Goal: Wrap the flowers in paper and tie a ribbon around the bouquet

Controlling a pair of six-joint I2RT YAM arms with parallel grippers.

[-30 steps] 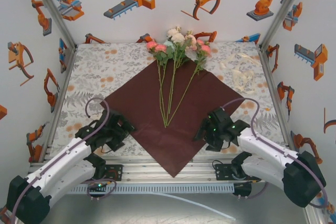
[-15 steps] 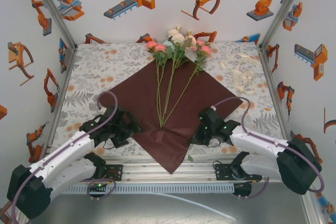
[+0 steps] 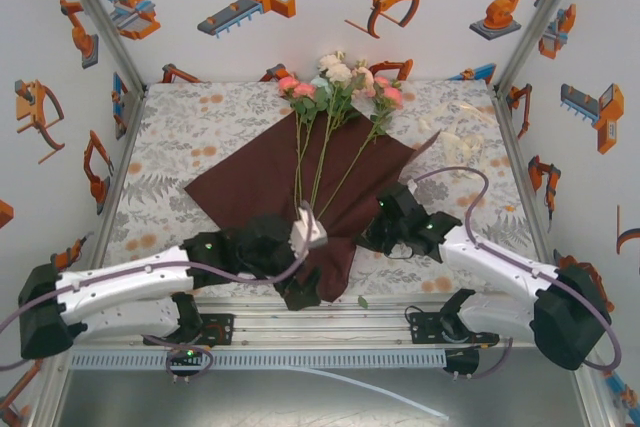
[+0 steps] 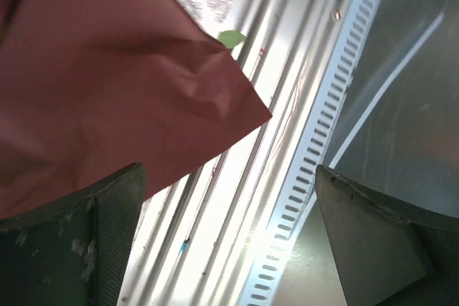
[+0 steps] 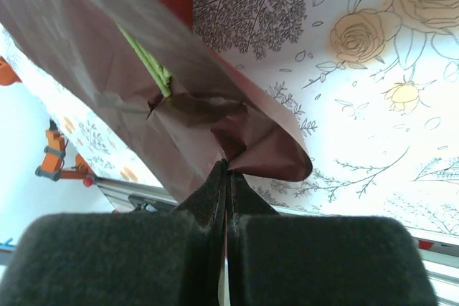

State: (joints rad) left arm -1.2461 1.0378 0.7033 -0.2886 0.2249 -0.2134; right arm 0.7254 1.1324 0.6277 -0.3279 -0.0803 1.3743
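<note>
On the table (image 3: 180, 117), the right gripper (image 5: 226, 173) is clamping a fold of the crimson paper (image 3: 250, 182) over the flowers (image 3: 340, 82) lying on it, while the left gripper (image 4: 229, 227), fingers apart, is hovering at the paper's near corner, probably its next grasp.

2 arms, same build. Left arm (image 3: 110, 292) and right arm (image 3: 500, 272): smooth white tubular shells between bulky black rounded joint housings (image 3: 565, 319). Wrists black and blocky, with tiny green lights (image 3: 207, 244). 1 lilac-grey cable (image 3: 483, 192) per arm, run along the shell and looping loose near the wrist. Black base brackets (image 3: 437, 327) at the near edge. Left gripper (image 4: 226, 241): 2 thick black wedge fingers (image 4: 68, 245), matte, scuffed with pale specks. Right gripper (image 5: 226, 184): 2 black tapered fingers backed by coarse, foam-like dark pads (image 5: 107, 259).
</note>
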